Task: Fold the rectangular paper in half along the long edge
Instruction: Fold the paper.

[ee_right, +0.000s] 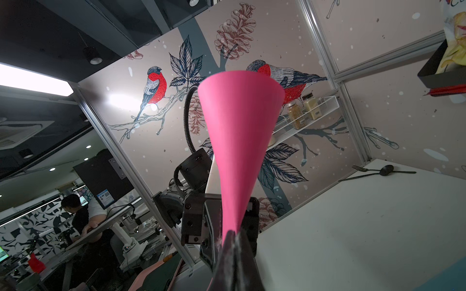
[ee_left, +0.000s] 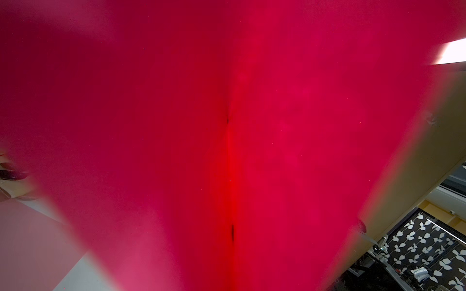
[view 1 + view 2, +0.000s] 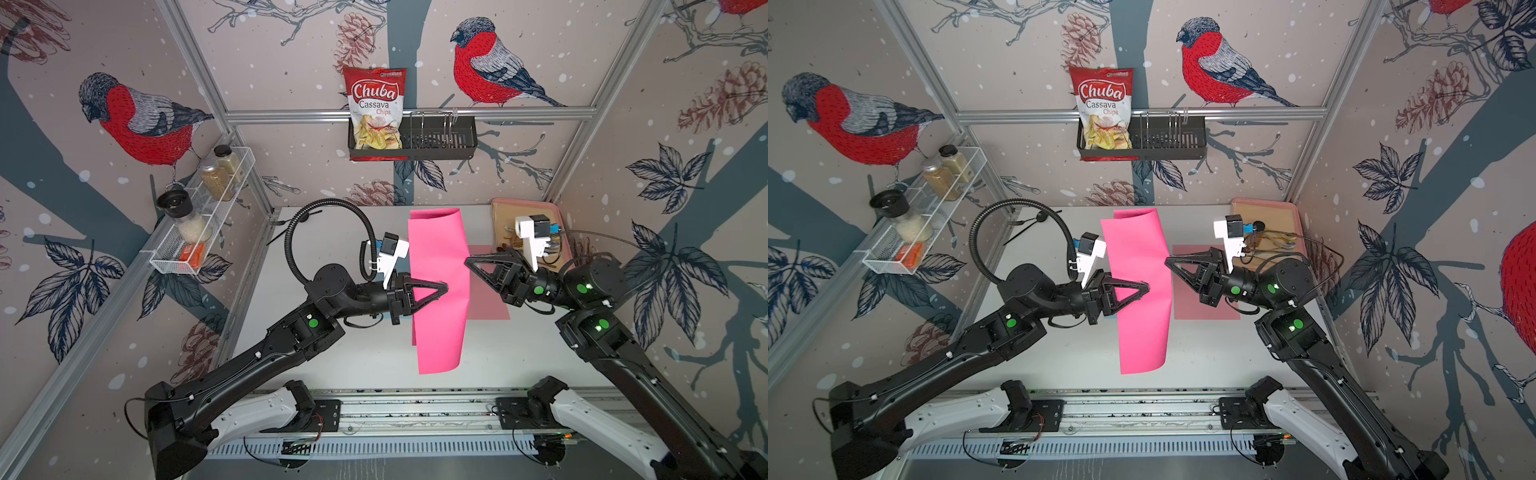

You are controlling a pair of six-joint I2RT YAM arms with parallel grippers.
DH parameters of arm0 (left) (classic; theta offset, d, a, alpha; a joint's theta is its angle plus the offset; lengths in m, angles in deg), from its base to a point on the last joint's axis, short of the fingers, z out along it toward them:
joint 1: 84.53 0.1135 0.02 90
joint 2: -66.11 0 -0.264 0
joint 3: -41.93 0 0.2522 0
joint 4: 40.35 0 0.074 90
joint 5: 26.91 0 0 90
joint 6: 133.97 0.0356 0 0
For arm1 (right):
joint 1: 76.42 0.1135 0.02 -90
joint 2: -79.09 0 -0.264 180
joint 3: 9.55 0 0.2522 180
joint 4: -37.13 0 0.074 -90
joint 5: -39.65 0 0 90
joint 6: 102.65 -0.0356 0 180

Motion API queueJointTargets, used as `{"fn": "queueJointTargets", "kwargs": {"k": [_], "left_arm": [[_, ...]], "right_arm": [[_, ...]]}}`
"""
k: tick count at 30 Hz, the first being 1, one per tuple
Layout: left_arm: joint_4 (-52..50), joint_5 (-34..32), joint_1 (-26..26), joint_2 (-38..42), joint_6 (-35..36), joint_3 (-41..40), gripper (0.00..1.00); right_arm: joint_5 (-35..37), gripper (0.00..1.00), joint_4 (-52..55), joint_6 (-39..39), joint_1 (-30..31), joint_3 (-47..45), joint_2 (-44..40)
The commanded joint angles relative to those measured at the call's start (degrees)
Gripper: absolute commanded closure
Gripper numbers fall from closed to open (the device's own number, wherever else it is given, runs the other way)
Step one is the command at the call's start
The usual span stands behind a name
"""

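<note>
One pink rectangular paper sheet [image 3: 438,249], lifted clear of the white worktop [image 3: 365,365], hung mid-worktop between both arms. Bent over on itself lengthwise into a loose loop, not creased flat; loop mouth open at the far end in both top views. Left pincer [image 3: 445,286] pressed together, pinching the sheet from its side, going by a left wrist view filled with pink. Right pincer [image 1: 230,234] closed too, nipping the sheet on the opposite side, paper flaring away from its tip like a cone. Which side carries the free long edges: cannot tell. Handling, as a judgement: very light, thin, floppy, springy enough to pop back open, easy to crumple or tear under a skewed pull, probably slick between smooth pads. Best taken at the long edges near mid-length, both layers together, shallow bite, no tugging apart. Count: one sheet, two pincers, one pale pink rectangular patch [image 3: 492,305] on the worktop below (mat or tinted shadow, cannot tell), one peach tray [image 3: 524,203], one red-and-white chips bag [image 3: 376,104] in one black wire basket [image 3: 457,145], three jars [image 3: 216,178] plus one orange box [image 3: 192,253] on one white wire shelf [image 3: 243,166], one black fork [image 1: 358,167], one black spoon [image 1: 386,170].
</note>
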Motion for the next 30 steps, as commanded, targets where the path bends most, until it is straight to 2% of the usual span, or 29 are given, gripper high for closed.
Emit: {"fn": "queueJointTargets", "kwargs": {"k": [1, 4, 6, 7, 8, 12, 15, 19, 20, 22, 25, 26, 28, 30], "left_arm": [[2.21, 1.41, -0.22, 0.18, -0.32, -0.26, 1.00], [2.40, 1.43, -0.31, 0.06, -0.51, -0.34, 1.00], [2.73, 1.52, -0.37, -0.01, -0.74, -0.46, 1.00], [2.87, 1.58, -0.40, -0.05, -0.89, -0.50, 1.00], [2.98, 1.54, -0.34, -0.09, -0.90, -0.51, 1.00], [3.40, 1.75, -0.47, -0.27, -1.07, -0.59, 1.00], [3.54, 1.60, -0.62, -0.23, -1.22, -0.72, 1.00], [3.73, 1.63, -0.74, -0.53, -1.16, -0.77, 1.00], [3.73, 1.67, -0.75, -0.53, -1.19, -0.73, 1.00], [3.75, 1.43, -0.91, -0.45, -1.18, -0.76, 1.00], [3.75, 1.31, -0.93, -0.36, -1.17, -0.83, 1.00], [3.71, 1.35, -1.01, -0.36, -1.16, -0.81, 1.00], [3.75, 1.48, -1.10, -0.60, -1.21, -0.84, 1.00], [3.82, 1.57, -1.17, -0.77, -1.20, -0.77, 1.00]], "right_arm": [[0.83, 0.86, -4.42, -1.21, -0.19, 1.00, 0.53], [0.13, 0.97, -6.10, -1.78, -0.20, 0.93, 1.00], [0.25, 0.95, -6.43, -2.00, -0.20, 1.19, 1.18], [0.59, 0.89, -6.42, -2.09, -0.24, 1.43, 1.35], [0.89, 0.88, -6.30, -2.07, -0.25, 1.62, 1.51], [0.47, 0.97, -7.66, -2.10, -0.39, 2.15, 2.21], [1.22, 0.89, -7.72, -2.01, -0.63, 2.93, 2.84], [0.41, 0.96, -10.37, -2.78, -0.85, 3.26, 3.89], [0.30, 0.95, -10.59, -2.97, -0.87, 3.46, 4.11], [0.56, 0.87, -10.25, -2.89, -1.08, 3.94, 4.51], [0.30, 0.95, -10.99, -2.97, -1.17, 3.90, 4.53], [0.45, 0.95, -11.00, -2.91, -1.24, 3.99, 4.44], [0.94, 0.88, -10.41, -2.81, -1.43, 4.31, 4.47], [0.64, 0.93, -10.79, -2.97, -1.70, 4.61, 4.69]]}}
